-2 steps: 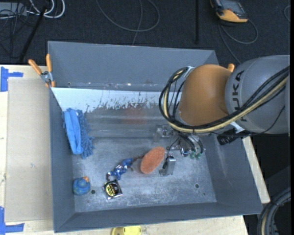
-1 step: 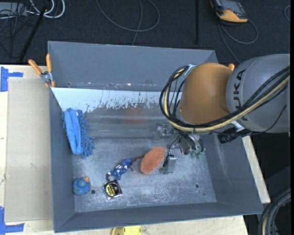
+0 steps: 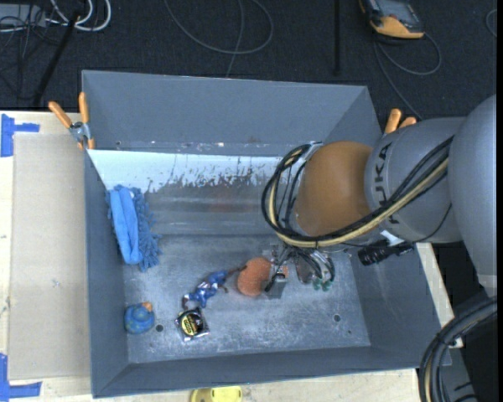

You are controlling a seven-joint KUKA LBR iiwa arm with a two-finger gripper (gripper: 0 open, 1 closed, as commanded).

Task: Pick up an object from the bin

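Observation:
My gripper hangs low over the bin floor right of centre, beneath the arm's orange cover. A dark fingertip rests against the right side of an orange-brown rounded thing lying on the floor. I cannot see whether that thing sits between the fingers. Left of it lies a small blue and white crumpled piece.
A black and yellow packet lies near the front wall. A small blue round toy sits in the front left corner. A long blue cloth-like thing lies along the left wall. The arm enters from the right.

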